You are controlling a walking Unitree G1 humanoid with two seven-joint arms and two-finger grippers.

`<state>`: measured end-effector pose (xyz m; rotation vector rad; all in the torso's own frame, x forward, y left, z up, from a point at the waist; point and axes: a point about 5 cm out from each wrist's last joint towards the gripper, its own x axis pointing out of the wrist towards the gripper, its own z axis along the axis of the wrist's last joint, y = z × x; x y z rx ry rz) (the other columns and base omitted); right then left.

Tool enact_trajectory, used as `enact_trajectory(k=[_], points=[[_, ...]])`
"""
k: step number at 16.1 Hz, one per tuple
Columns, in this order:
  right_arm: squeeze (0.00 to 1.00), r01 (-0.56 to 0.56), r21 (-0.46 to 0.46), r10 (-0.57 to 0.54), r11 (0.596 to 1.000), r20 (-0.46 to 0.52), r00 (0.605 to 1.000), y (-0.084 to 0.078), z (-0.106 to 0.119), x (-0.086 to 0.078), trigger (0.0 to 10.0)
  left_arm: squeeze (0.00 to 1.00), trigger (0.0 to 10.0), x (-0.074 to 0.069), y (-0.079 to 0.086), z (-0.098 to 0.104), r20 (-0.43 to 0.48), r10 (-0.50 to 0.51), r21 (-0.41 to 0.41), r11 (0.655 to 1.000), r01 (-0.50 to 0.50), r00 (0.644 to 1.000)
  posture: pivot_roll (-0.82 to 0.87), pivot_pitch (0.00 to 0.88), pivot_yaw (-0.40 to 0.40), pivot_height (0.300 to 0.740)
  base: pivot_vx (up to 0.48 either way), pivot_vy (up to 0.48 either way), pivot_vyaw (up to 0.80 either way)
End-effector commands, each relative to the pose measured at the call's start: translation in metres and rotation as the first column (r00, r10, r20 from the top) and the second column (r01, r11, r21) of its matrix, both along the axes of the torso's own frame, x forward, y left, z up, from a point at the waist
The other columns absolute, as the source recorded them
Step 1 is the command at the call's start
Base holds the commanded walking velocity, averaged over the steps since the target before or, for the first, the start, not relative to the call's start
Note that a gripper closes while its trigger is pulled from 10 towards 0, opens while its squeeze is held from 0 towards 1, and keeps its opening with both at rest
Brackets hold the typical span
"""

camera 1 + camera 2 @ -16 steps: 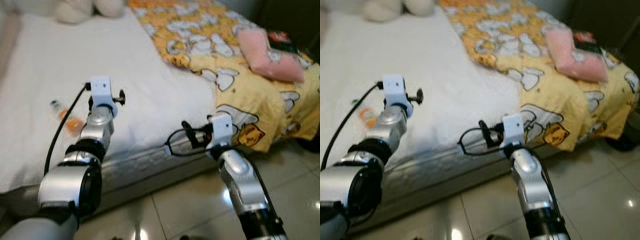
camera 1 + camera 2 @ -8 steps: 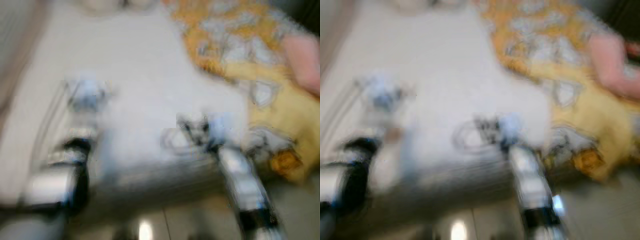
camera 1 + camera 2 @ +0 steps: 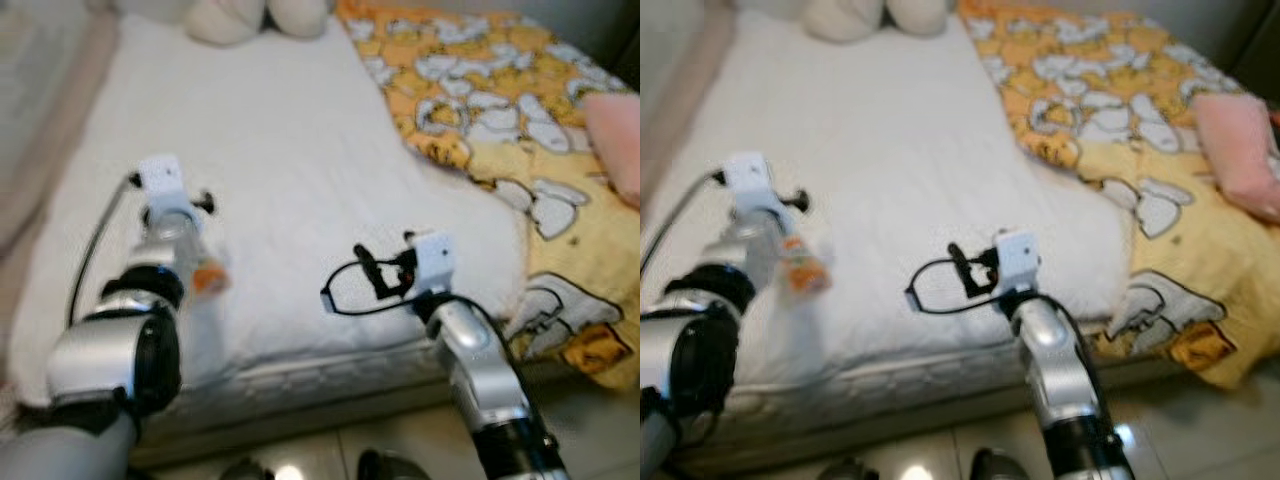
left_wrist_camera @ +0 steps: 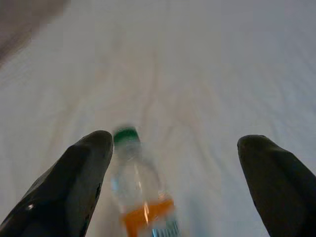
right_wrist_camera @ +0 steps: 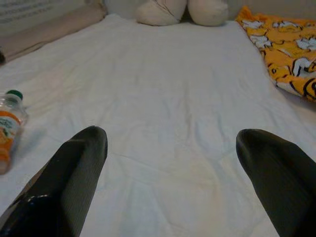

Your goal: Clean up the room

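While my head views hide most of it behind the left arm, the left wrist view shows the clear plastic bottle with green cap and orange label lying on the white bedsheet below my left gripper's wide-open, empty fingers; the right gripper gapes empty too

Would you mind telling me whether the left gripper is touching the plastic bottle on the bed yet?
No. In the left wrist view the open left gripper is above the bottle, whose green cap lies on the bed, well clear of the fingers.
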<state>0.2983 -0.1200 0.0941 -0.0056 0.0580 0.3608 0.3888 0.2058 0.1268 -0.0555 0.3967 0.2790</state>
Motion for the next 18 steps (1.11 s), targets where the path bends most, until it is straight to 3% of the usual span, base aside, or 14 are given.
enact_trajectory(k=[1, 3, 5, 6, 11, 18], points=[[0.0, 0.017, -0.002, -0.017, 1.0, -0.004, 1.0, -0.004, 0.0, -0.001, 10.0, 0.0, 10.0, 0.004, -0.009, 0.005, -0.017, -0.032, -0.024, 0.999, 0.031, 0.999, -0.11, 0.069, 0.007, 0.74, 0.0, 0.0, 0.0], [0.0, 0.017, 0.0, -0.017, 1.0, -0.007, 1.0, -0.004, -0.001, -0.002, 10.0, 0.0, 10.0, 0.004, -0.021, 0.001, -0.042, -0.055, -0.09, 0.995, 0.051, 0.998, -0.12, 0.074, 0.013, 0.74, 0.0, 0.0, 0.0], [0.0, 0.019, 0.003, -0.019, 1.0, -0.009, 1.0, -0.003, -0.002, -0.005, 10.0, 0.0, 10.0, 0.004, -0.03, 0.0, -0.062, -0.086, -0.094, 0.992, 0.08, 0.994, -0.13, 0.078, 0.02, 0.74, 0.0, 0.0, 0.0], [0.0, 0.021, 0.004, -0.021, 1.0, -0.012, 1.0, -0.003, -0.003, -0.007, 10.0, 0.0, 10.0, 0.0, -0.025, -0.007, -0.096, -0.055, -0.05, 0.997, 0.05, 0.994, -0.13, 0.079, 0.027, 0.74, 0.0, 0.0, 0.0], [0.0, 0.026, 0.008, -0.026, 1.0, -0.015, 1.0, -0.003, -0.004, -0.009, 10.0, 0.0, 10.0, -0.011, -0.018, -0.027, -0.169, 0.01, -0.004, 1.0, -0.011, 0.985, -0.13, 0.072, 0.038, 0.74, 0.0, 0.0, 0.0], [0.0, 0.013, 0.005, -0.013, 1.0, -0.026, 1.0, -0.001, -0.005, -0.011, 10.0, 0.0, 10.0, -0.031, -0.029, -0.062, -0.279, 0.033, -0.189, 0.978, -0.088, 0.96, -0.13, 0.072, 0.037, 0.74, 0.0, 0.0, 0.0]])
